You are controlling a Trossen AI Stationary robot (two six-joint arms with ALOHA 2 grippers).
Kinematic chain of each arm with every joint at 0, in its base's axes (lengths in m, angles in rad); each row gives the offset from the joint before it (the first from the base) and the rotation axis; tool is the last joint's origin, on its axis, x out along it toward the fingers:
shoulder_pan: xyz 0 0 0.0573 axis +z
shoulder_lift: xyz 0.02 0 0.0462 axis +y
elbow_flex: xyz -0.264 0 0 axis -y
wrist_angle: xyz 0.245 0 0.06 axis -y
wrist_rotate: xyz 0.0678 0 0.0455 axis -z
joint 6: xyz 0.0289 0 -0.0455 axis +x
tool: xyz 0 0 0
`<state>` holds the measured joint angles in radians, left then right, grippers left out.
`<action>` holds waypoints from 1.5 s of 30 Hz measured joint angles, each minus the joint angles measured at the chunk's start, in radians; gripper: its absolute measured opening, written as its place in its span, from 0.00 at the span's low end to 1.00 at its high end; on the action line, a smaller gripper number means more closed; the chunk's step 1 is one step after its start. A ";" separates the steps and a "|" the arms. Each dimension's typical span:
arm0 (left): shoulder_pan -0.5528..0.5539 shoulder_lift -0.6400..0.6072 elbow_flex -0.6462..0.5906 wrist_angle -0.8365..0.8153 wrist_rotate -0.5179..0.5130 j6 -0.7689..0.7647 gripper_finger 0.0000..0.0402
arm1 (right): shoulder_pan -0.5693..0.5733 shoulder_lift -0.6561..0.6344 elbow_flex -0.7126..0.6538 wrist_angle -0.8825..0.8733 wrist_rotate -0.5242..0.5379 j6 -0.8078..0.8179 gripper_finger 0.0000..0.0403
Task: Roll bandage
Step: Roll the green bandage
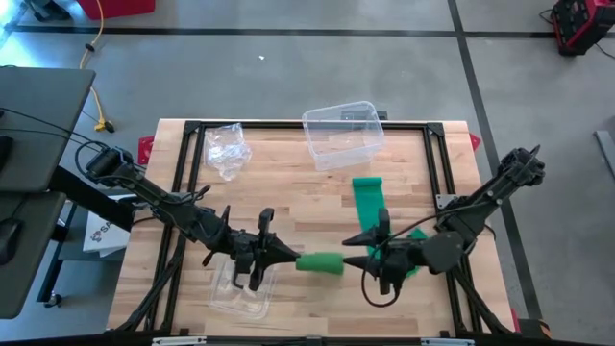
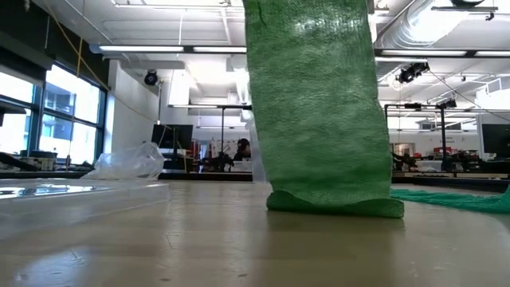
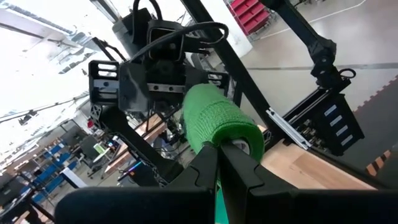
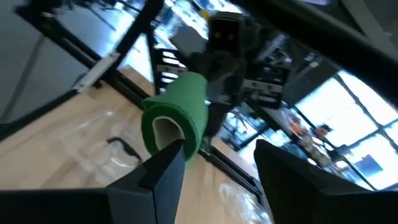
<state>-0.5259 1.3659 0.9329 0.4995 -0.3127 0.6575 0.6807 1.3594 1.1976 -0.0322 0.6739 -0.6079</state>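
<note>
A green bandage roll [image 1: 320, 263] hangs level above the table's near middle, with my left gripper [image 1: 288, 258] shut on its left end. Its hollow core [image 4: 165, 132] faces my right gripper [image 1: 352, 252], which stands open just right of the roll's free end with nothing between its fingers. I cannot tell whether one fingertip [image 4: 169, 160] touches the roll. The unrolled strip [image 1: 367, 197] lies on the table behind the right gripper. In the low view a stretch of bandage [image 2: 319, 104] hangs down, its lower fold [image 2: 335, 204] on the tabletop. My left gripper holds the roll by the rim of its left end [image 3: 219, 144], the two fingers [image 3: 202, 168] shut together there. The fingers themselves hide how the rim sits between them. They come level from the table's left, along the roll's axis. The roll is lifted clear and lies level.
A clear plastic box [image 1: 341, 135] stands at the far middle and a crumpled clear bag [image 1: 228, 149] at the far left. A flat clear tray [image 1: 240, 286] lies under the left gripper near the front edge. Black frame rails [image 1: 437, 163] border the table.
</note>
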 joint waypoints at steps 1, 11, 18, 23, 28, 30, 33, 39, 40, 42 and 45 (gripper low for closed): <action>0.000 0.000 0.000 0.000 0.001 0.000 0.00 | -0.002 0.001 0.000 -0.001 -0.018 0.004 0.46; 0.000 0.000 0.000 0.000 -0.002 0.000 0.00 | -0.033 0.002 0.000 -0.006 -0.137 0.068 0.46; 0.001 0.000 0.000 -0.005 -0.010 0.000 0.00 | -0.004 0.003 0.000 0.007 -0.093 0.073 0.46; 0.001 0.000 0.000 -0.006 -0.008 -0.002 0.00 | -0.005 0.003 0.000 0.007 -0.095 0.110 0.46; 0.001 0.000 0.000 -0.006 0.003 -0.003 0.00 | -0.024 0.003 0.000 0.007 -0.109 0.111 0.46; 0.001 0.000 0.000 -0.001 0.019 -0.003 0.00 | -0.035 0.003 0.000 0.007 -0.139 0.111 0.46; 0.001 0.000 0.000 0.005 0.020 -0.003 0.00 | -0.051 0.003 0.000 0.006 -0.180 0.111 0.46; 0.002 0.000 -0.001 0.030 0.022 0.000 0.00 | -0.067 0.003 0.000 -0.014 -0.177 0.111 0.37; 0.003 0.002 -0.001 0.032 0.021 0.003 0.00 | -0.071 0.004 0.000 -0.015 -0.173 0.110 0.34; 0.002 0.002 -0.001 0.052 0.021 0.007 0.00 | -0.076 0.004 0.000 -0.012 -0.170 0.111 0.28; 0.002 0.002 -0.001 0.073 0.020 -0.004 0.00 | -0.081 0.006 0.000 -0.016 -0.163 0.110 0.19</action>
<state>-0.5236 1.3678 0.9321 0.5724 -0.2923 0.6539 0.5996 1.3650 1.1976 -0.0482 0.5112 -0.4975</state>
